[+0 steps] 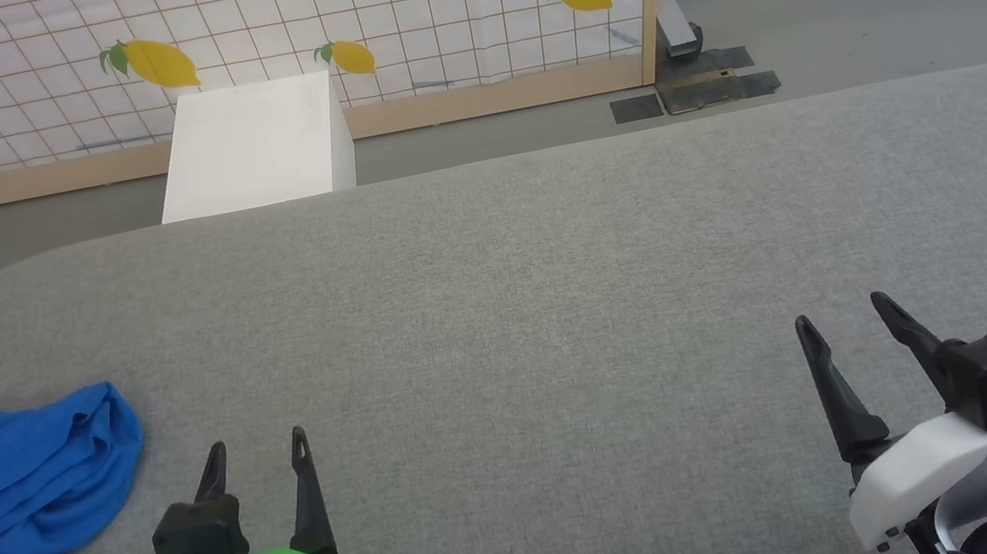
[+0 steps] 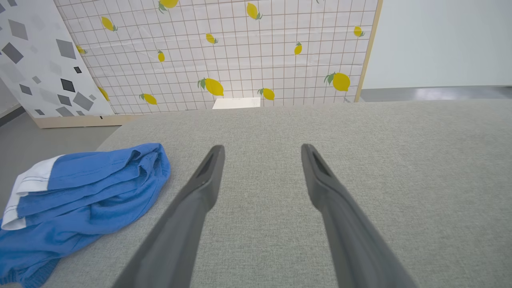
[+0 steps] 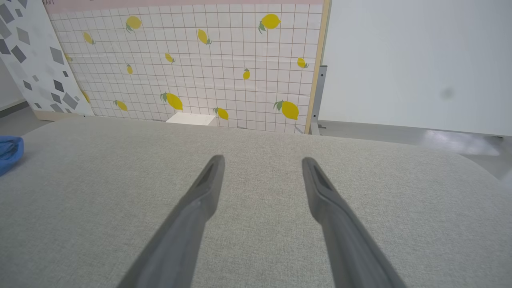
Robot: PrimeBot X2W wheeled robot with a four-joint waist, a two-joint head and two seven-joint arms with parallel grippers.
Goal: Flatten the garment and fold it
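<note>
A wide stretch of bare grey tabletop [image 1: 510, 315] is lying ahead of both pincers, running from the near edge to the far edge. The left pincer [image 1: 259, 442] and the right pincer [image 1: 839, 309] are sitting well apart with fingers spread, leaving open cloth between them. The crumpled blue shorts [image 1: 6, 505] are heaping up at the tabletop's left edge, near the left pincer's outer side. Beyond the far edge a white box [image 1: 257, 146] is standing on the floor before a lemon-patterned panel [image 1: 406, 8].
</note>
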